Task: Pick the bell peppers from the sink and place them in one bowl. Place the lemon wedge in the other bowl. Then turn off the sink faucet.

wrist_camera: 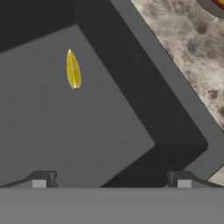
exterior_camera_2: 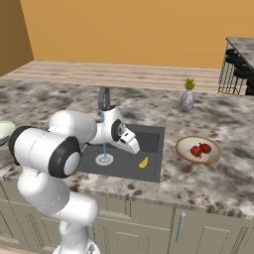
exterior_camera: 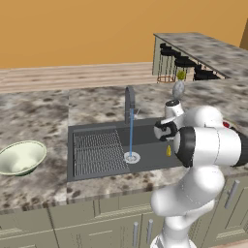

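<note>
Light is even and bright in all three views, flat and with no single source to be picked out; the orange wall (exterior_camera: 72,29) and the speckled worktop (exterior_camera: 34,111) carry no glare. Shading is soft: the inner walls of the sink (wrist_camera: 131,87) go near black against its paler grey floor, and the lemon wedge (wrist_camera: 73,69) lies there with no cast shadow. Edges are slightly soft and pixelled, straight lines stay unbent towards the borders, and nothing is out of focus.
</note>
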